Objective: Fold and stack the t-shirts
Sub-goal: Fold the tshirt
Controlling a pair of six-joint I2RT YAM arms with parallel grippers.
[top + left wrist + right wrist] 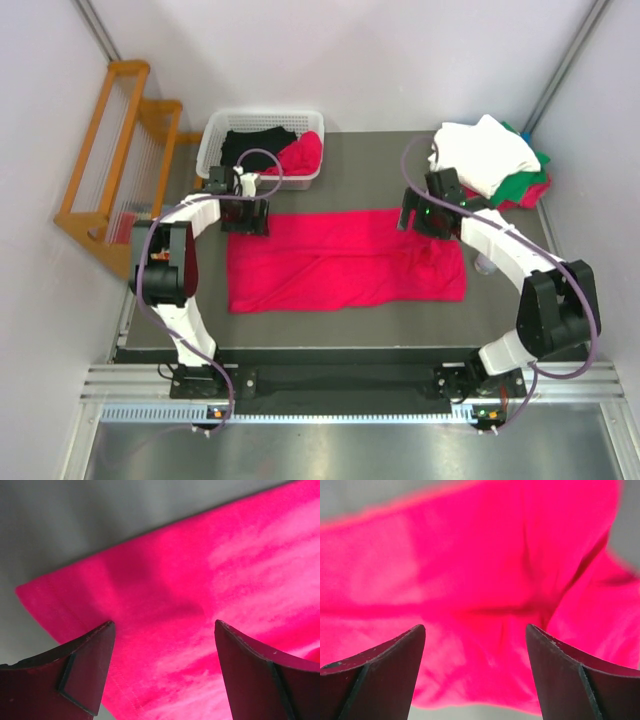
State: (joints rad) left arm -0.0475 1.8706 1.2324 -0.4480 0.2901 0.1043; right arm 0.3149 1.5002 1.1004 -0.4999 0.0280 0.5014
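Spread flat across the middle of the dark grey table [340,335]: a crimson-red cotton t-shirt [345,262] folded to a long band. Poised over its far corners with fingers spread apart, holding nothing: left gripper [162,667] and right gripper [476,672]. Behind, a white plastic lattice basket [215,135] holding black and red shirts [270,150]; at far right, a stack of folded white, green and red tees [490,160], a small clear cup [486,264] just beside the right arm.

Both arms [185,300] white w/ black joints; purple cables [262,160] looped; dark wedge fingers [85,675] w/ pads.
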